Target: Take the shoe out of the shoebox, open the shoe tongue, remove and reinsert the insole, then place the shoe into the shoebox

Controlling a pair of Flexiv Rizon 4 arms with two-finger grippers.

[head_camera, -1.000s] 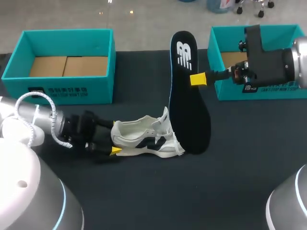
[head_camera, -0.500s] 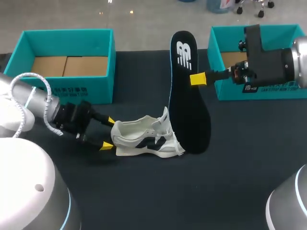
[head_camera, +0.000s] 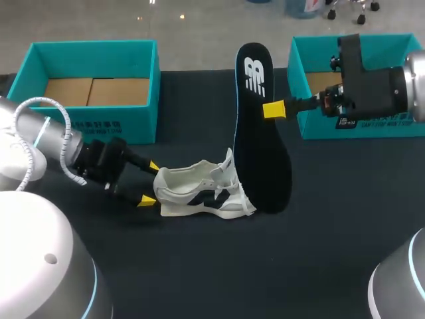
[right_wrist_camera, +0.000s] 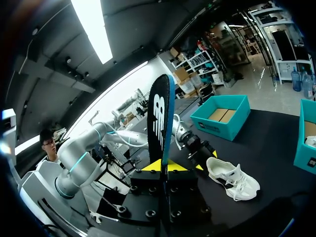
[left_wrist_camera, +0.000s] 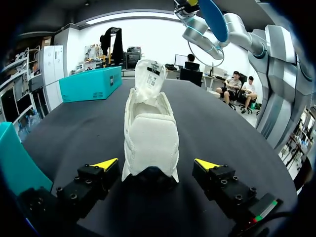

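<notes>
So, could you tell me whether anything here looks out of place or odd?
Nothing looks spilled or damaged. The one oddity is the insole, out of the shoe and held on end by the right fingers, its lower end well above the table. The tongue stands up.

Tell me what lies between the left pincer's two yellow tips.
The heel of the white shoe, with bare black table on either side, so neither tip of the left pincer touches it. The left wrist view shows this.

A robotics lab is indicated by the silver-grey left arm (head_camera: pixel 36 136) and right arm (head_camera: pixel 408 83) set at a black matte table (head_camera: pixel 219 266) bearing teal cardboard shoeboxes (head_camera: pixel 99 126) (head_camera: pixel 319 126).
</notes>
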